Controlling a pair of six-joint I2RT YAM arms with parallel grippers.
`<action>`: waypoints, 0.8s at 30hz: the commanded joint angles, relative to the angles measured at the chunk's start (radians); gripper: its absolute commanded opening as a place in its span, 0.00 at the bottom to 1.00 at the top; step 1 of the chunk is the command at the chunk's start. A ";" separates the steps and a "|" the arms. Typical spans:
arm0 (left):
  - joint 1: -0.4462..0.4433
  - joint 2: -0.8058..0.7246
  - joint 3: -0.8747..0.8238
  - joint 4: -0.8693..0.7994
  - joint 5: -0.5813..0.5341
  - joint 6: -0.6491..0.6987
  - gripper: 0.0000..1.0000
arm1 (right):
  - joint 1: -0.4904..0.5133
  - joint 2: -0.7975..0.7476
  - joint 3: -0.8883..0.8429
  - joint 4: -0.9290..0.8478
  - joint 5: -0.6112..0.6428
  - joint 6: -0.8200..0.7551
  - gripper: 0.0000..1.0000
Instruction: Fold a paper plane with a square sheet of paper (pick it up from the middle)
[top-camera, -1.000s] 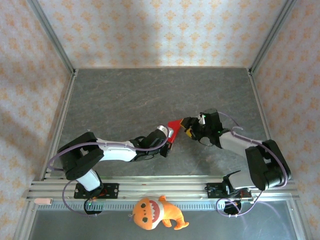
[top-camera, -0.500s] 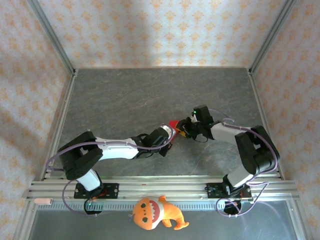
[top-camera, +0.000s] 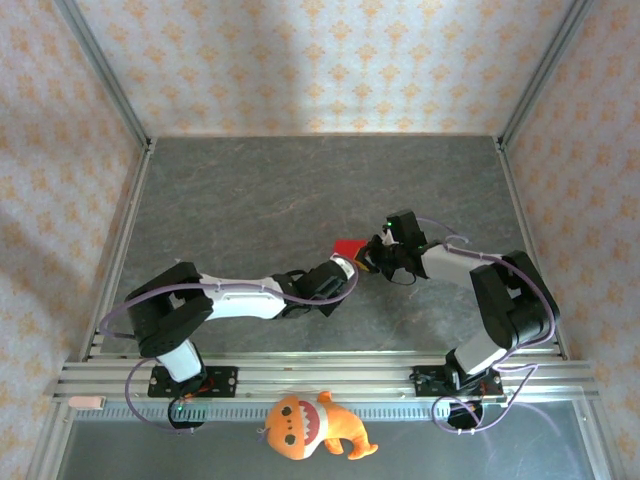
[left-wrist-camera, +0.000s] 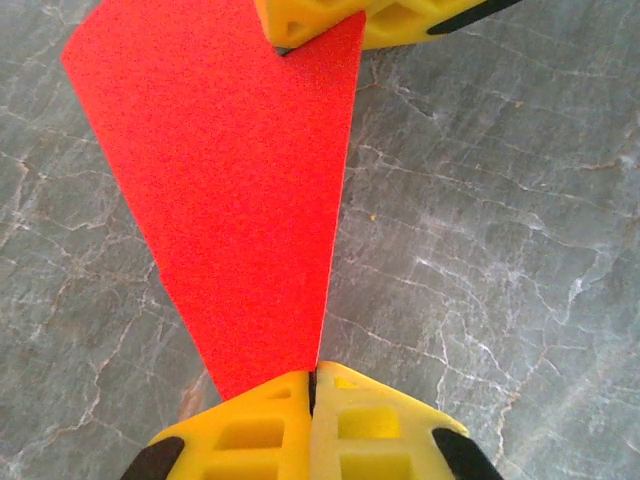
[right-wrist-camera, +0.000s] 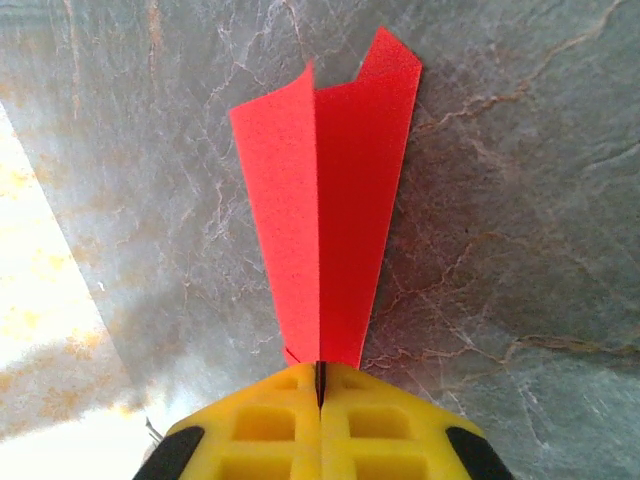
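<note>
The square sheet of paper is folded into a narrow red dart with a centre ridge, the paper plane (top-camera: 350, 246), held just above the grey table. My left gripper (top-camera: 347, 266) is shut on one end of it. In the left wrist view the plane (left-wrist-camera: 240, 200) fans out from that gripper (left-wrist-camera: 312, 385) up to the right gripper's yellow fingers (left-wrist-camera: 330, 22). My right gripper (top-camera: 372, 256) is shut on the other end. In the right wrist view the plane (right-wrist-camera: 330, 220) narrows into that gripper (right-wrist-camera: 320, 378), its two wings spread to either side of the ridge.
An orange plush toy (top-camera: 305, 425) lies on the near ledge below the aluminium rail (top-camera: 320, 378). The marbled grey table (top-camera: 300, 190) stretches back to the wallpapered walls, with metal frame posts (top-camera: 105, 75) at the rear corners.
The right gripper has swung left to the paper and shut on it. The left gripper has kept its hold and shifted slightly right, so the paper now shows smaller from above.
</note>
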 joint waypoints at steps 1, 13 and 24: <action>-0.023 0.021 0.028 -0.059 -0.098 0.025 0.07 | 0.005 -0.008 0.007 0.000 -0.004 -0.010 0.00; -0.057 0.059 0.062 -0.096 -0.216 0.031 0.14 | 0.006 -0.027 -0.001 0.008 -0.017 -0.004 0.00; -0.059 0.058 0.070 -0.085 -0.240 0.016 0.14 | 0.005 -0.038 -0.009 0.002 -0.025 -0.012 0.00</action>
